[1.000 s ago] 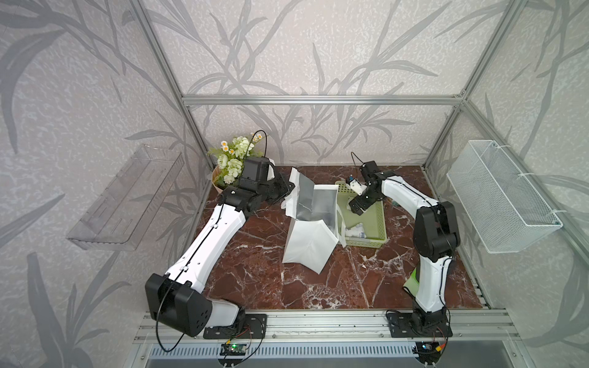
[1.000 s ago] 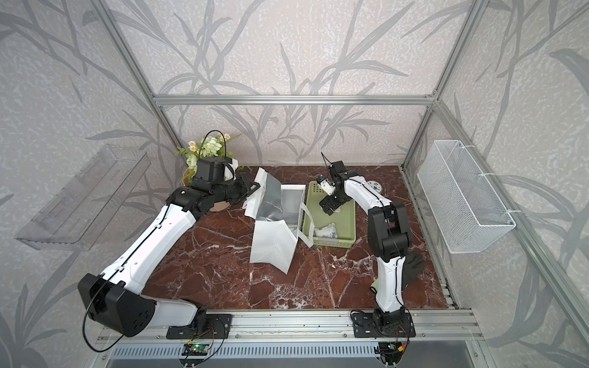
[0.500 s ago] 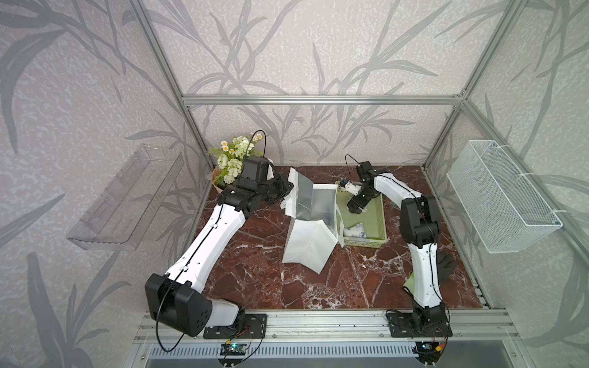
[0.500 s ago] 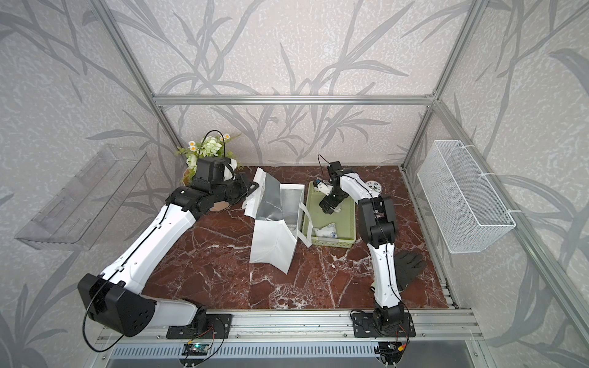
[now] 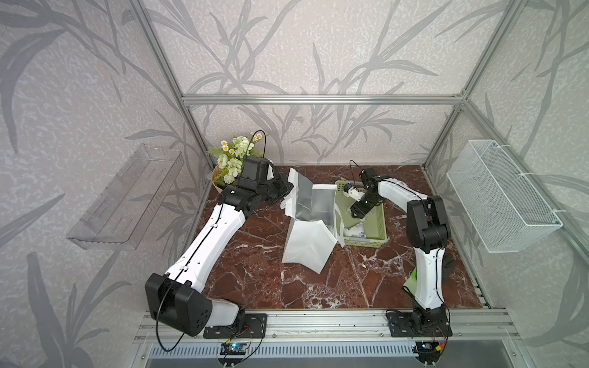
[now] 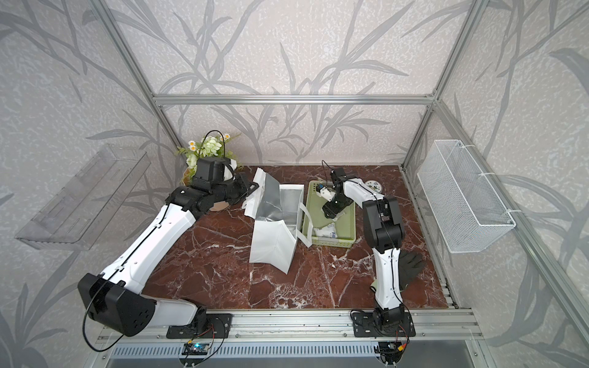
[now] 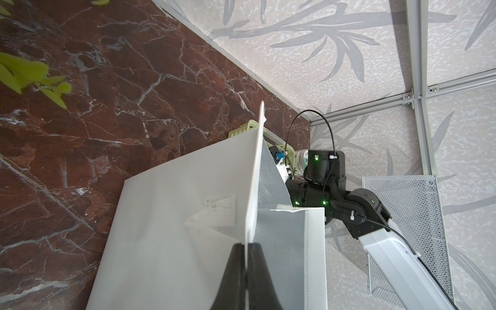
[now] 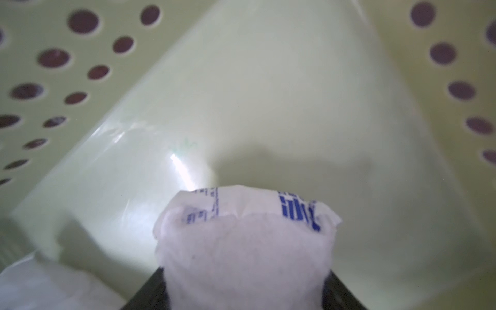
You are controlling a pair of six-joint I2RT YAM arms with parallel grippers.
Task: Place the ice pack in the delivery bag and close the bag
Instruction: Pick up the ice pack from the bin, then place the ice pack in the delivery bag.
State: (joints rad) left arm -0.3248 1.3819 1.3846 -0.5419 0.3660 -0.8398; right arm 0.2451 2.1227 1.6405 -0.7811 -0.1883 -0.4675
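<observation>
Looking down in both top views, the delivery bag stands open in mid-table with the green basket just beside it, so the carry from one to the other is short. The left gripper meets the bag's rim on the side away from the basket, near the bouquet. The right gripper is down inside the basket. A second white pack lies at the basket's near end, and a loose bag handle droops along the basket's wall (a likely snag on the way across). A black glove lies by the right arm's lower link, well apart.

From the left wrist, the black jaws are pinched flat on the bag's white wall, seemingly to keep the silver lining spread and the mouth wide.

From the right wrist, the ice pack sits low in the basket between the jaws, which press it on both sides. Lifting it over the wall comes next, I judge.
</observation>
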